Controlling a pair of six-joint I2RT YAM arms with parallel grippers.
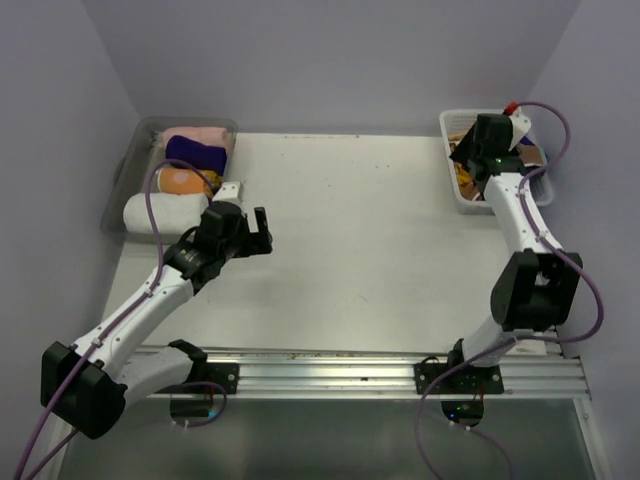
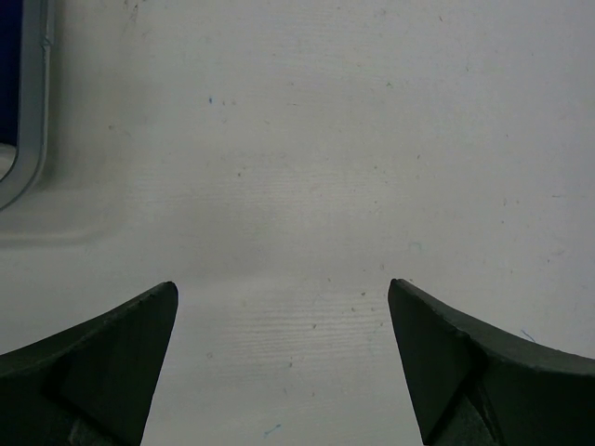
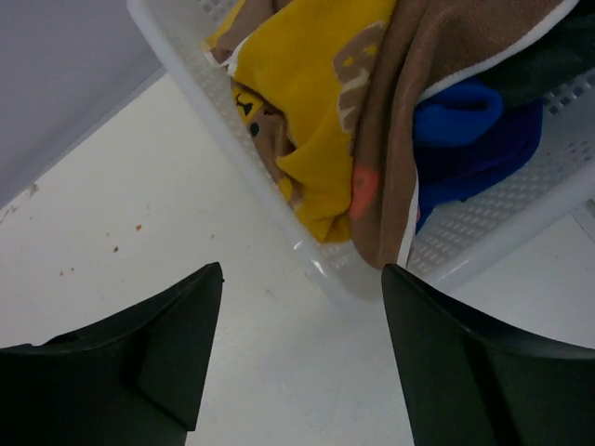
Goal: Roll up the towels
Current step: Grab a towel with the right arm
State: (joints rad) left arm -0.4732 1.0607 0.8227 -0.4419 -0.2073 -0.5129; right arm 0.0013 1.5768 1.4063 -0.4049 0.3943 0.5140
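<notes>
Loose towels, yellow (image 3: 307,84), brown (image 3: 418,102), blue (image 3: 465,130), dark green, heaped in white basket (image 3: 214,102), far-right corner. R gripper (image 3: 302,279) over its rim, fingers apart, nothing betw. them; L gripper (image 2: 282,288) wide apart over bare table (image 2: 297,139). Best: reach further in, pinch yellow's hanging corner only, one layer.

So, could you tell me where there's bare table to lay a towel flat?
The table is bare across its middle, between the tray on the left and the basket at far right. Crowded: the tray, packed with rolled towels; the basket, heaped with towels.
</notes>
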